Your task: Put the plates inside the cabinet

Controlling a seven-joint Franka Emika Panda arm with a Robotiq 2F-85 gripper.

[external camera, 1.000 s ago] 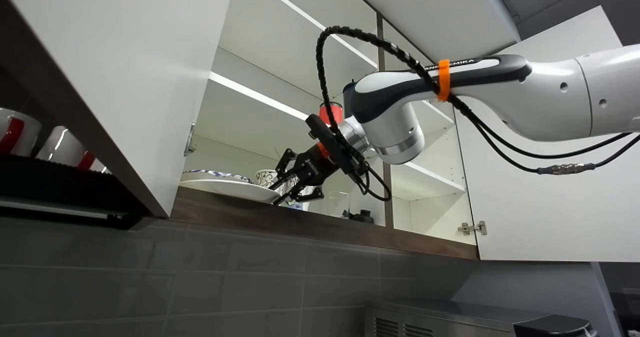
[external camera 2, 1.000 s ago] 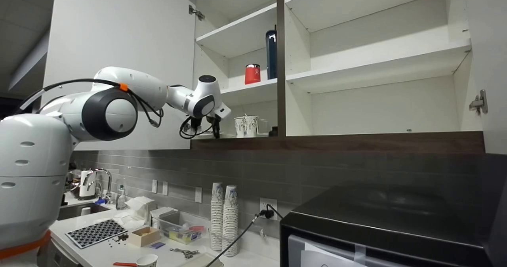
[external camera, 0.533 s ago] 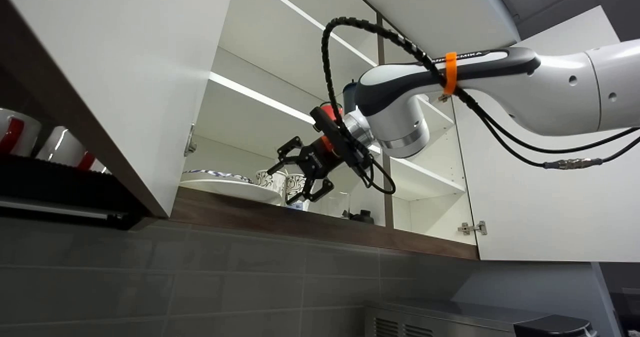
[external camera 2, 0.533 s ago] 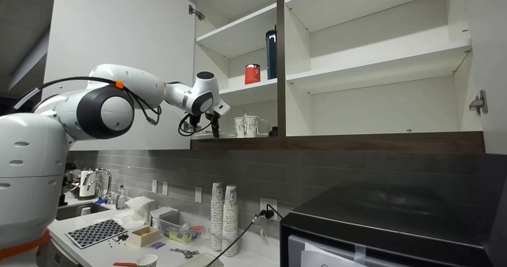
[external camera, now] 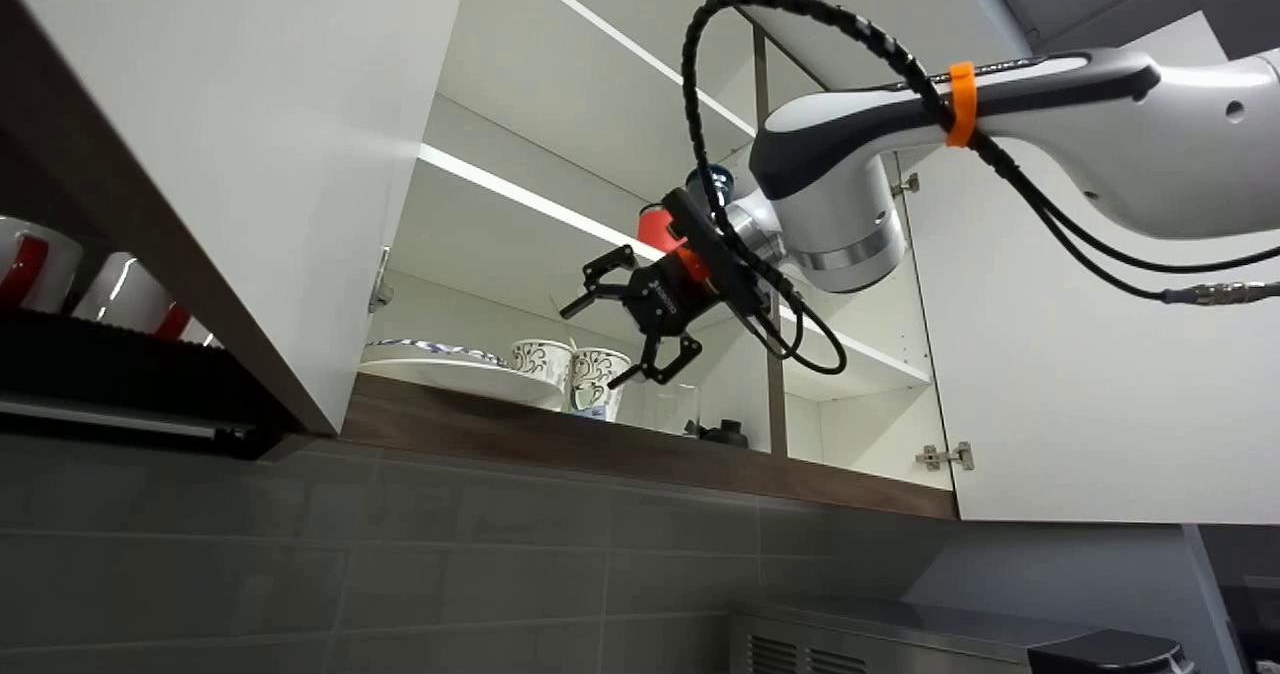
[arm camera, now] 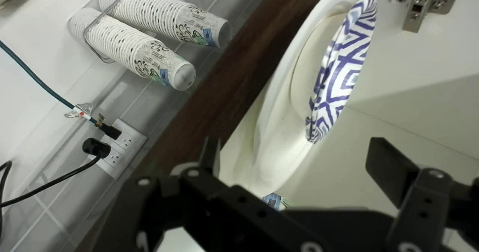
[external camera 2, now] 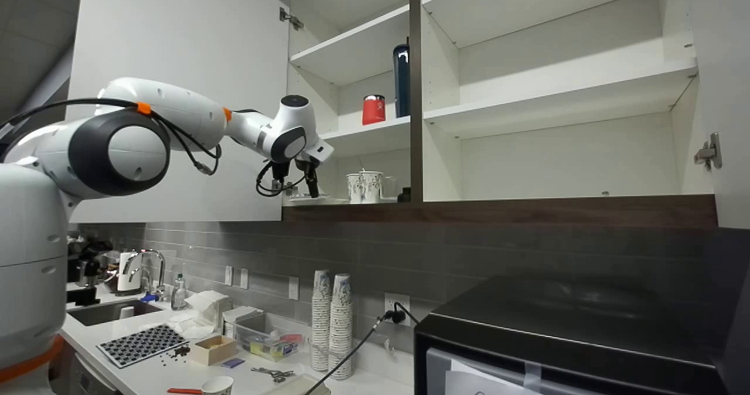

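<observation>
A wide white plate [external camera: 455, 378] lies on the bottom shelf of the white cabinet [external camera 2: 562, 210], close to its dark brown front edge. On top of it rests a plate with a blue zigzag pattern [arm camera: 344, 68], tilted in the wrist view. My gripper [external camera: 596, 344] hangs to the right of the plates and above the shelf in that exterior view, jaws wide apart and nothing between them. In the wrist view the plates show beyond the spread fingers [arm camera: 391, 169], not touched by them.
Two patterned cups [external camera: 598, 374] and a clear glass [external camera: 678, 406] stand beside the plates. A red tumbler [external camera 2: 373, 109] and a dark blue one [external camera 2: 401, 81] occupy the shelf above. Open cabinet doors [external camera: 1100, 354] flank the arm. Below are cup stacks [external camera 2: 331, 324].
The jaws, narrow at the white plate's rim a second ago, have spread wide. My gripper has backed away from the plate, up and rightward in an exterior view; the plates stay on the shelf.
</observation>
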